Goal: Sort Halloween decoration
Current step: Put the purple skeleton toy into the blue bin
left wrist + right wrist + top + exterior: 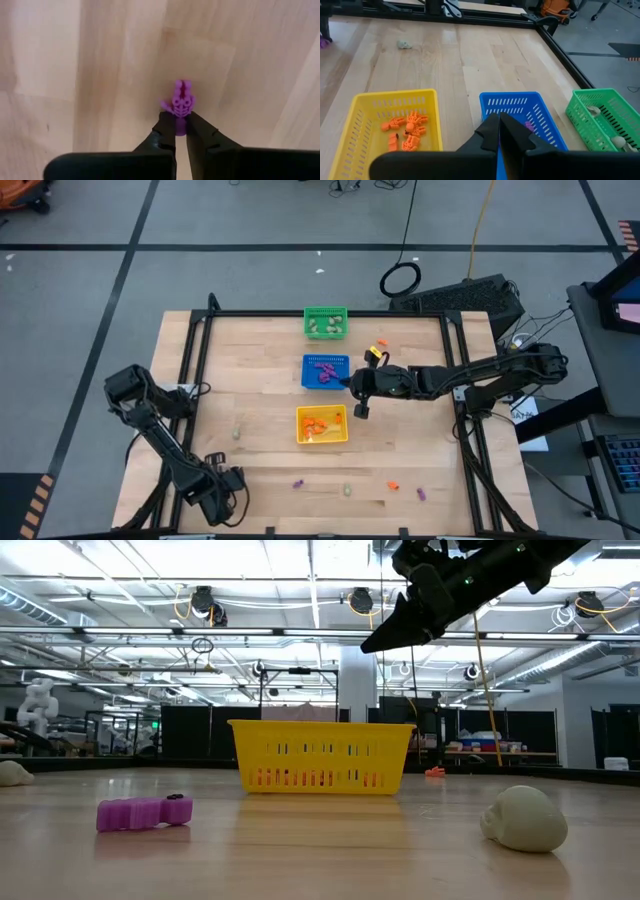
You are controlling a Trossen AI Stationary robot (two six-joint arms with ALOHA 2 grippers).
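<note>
**Q:** How far had the sorting progressed?

**A:** It was partly done. The yellow basket (385, 131) held several orange trinkets (406, 131), the blue basket (325, 371) held purple ones, and the green basket (326, 323) held pale ones. Loose pieces remained on the worktop (250, 420): a pale one near the left side (237, 433), and, along the near edge, a purple one (297, 484), a pale one (347, 490), an orange one (393, 485) and another purple one (421, 493). An orange piece (380, 344) also lay beside the green and blue baskets.

**Q:** Which piece was in hand?

**A:** A purple skeleton trinket (181, 102), gripped at its skull end between the closed fingers of the left gripper (181, 131), near the front left corner of the worktop. Whether it was lifted clear of the wood could not be told.

**Q:** How did that piece lie?

**A:** Its long axis ran in line with the fingers, with the foot end pointing away from the gripper and the skull end pinched between the fingertips. It appeared to face flat toward the wrist camera.

**Q:** And the other arm?

**A:** The right gripper (359, 410) hovered with fingers shut and empty, above the right edge of the blue basket.

**Q:** What was left?

**A:** By judgement, carrying the held purple piece to the blue basket, then clearing the loose pieces.
</note>
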